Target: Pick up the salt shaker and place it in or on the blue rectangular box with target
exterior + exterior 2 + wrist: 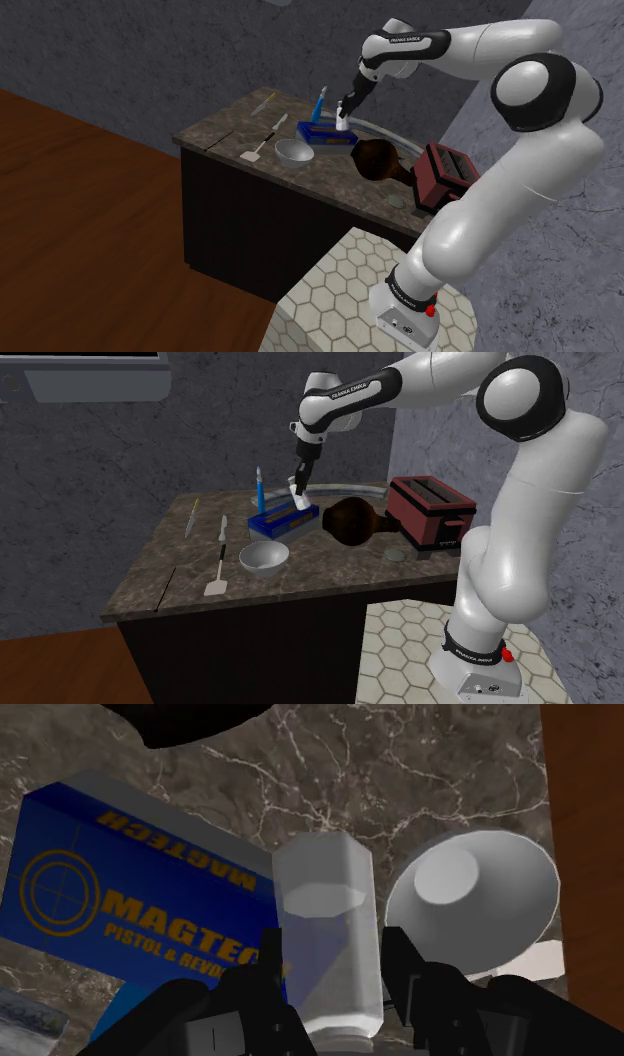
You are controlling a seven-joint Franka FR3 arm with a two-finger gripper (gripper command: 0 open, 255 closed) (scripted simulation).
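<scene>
My black gripper [330,966] is shut on the salt shaker [326,919], a pale translucent shaker clasped between the two fingers. It hangs just above the blue rectangular box [120,904], which bears a gold target ring and gold lettering. In the shoulder view the gripper [344,118] holds the shaker [342,123] over the box [323,135] on the dark stone counter [250,125]. The second exterior view has the shaker [298,488] at the box's [283,520] end nearer the brown object, a little above it.
A grey bowl [263,558] and a white spatula [216,567] lie near the counter's front. A blue upright tool [261,488] stands behind the box. A dark brown rounded object [347,520] and a red toaster [429,510] sit beside it.
</scene>
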